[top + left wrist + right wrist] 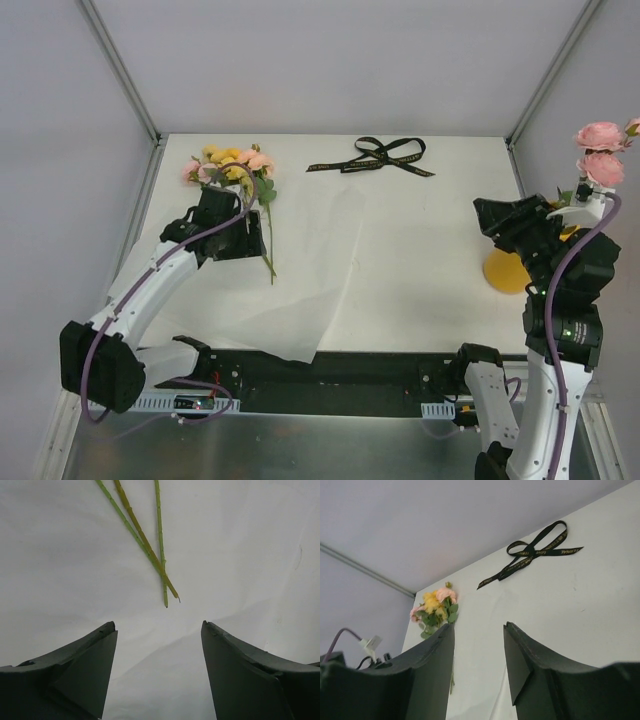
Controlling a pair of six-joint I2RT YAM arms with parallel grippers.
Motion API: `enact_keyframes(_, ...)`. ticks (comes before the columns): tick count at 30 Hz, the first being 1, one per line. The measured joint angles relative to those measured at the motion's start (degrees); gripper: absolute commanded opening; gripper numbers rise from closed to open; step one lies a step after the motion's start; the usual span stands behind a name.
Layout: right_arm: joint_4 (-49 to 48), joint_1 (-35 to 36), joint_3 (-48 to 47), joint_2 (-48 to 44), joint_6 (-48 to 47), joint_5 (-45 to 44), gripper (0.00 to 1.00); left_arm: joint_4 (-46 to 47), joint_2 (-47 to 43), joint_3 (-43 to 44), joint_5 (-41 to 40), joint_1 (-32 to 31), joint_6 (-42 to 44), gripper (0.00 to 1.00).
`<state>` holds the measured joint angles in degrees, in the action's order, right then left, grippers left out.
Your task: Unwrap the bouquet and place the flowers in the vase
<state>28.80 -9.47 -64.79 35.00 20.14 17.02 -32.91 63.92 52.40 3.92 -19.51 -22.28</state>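
Note:
The unwrapped flowers (232, 165), pink and yellow-orange blooms, lie at the table's far left; their green stems (150, 550) end just ahead of my left gripper (159, 625). That gripper (243, 243) hovers over the stems, open and holding nothing. Part of the yellow-orange vase (506, 271) shows at the right, the rest hidden behind my right arm. Two pink roses (600, 150) rise above that arm. My right gripper (483, 210) is beside the vase, open, with nothing between its fingers (479, 626). From the right wrist, the flowers (436, 607) show far off.
The white wrapping paper (300, 300) lies spread flat over the table's left and middle, hanging over the near edge. The black ribbon (375, 155) (535, 550) lies loose at the back middle. Metal frame posts stand at the back corners.

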Motion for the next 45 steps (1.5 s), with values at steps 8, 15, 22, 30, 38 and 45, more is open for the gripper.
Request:
enact_keyframes(8, 2.1, 3.15, -0.61, -0.09, -0.46, 7.32, 0.49, -0.55, 11.34, 3.5, -0.37, 0.11, -4.33, 0.62)
enact_keyframes(15, 0.5, 3.76, -0.79, 0.26, 1.75, 10.64, 0.49, -0.44, 21.99, 9.86, -1.27, 0.11, -4.85, 0.52)
enact_keyframes(22, 0.22, 5.01, 0.55, 0.55, 1.7, 11.37, 0.5, 0.72, 34.82, 20.76, -2.51, 0.11, -4.96, 0.45)
enact_keyframes(30, 0.61, 5.25, 0.79, 0.44, 1.68, 12.2, 0.5, 1.22, 46.86, 29.03, -4.83, 0.11, -4.68, 0.4)
enact_keyframes(38, 0.76, 5.33, 0.85, -1.2, 1.66, 12.17, 0.5, 1.18, 51.89, 32.39, -6.99, 0.11, -4.17, 0.38)
enact_keyframes(45, 1.53, 5.35, 0.85, -1.27, 1.66, 11.72, 0.5, 0.94, 53.83, 33.59, -7.56, 0.11, -3.8, 0.32)
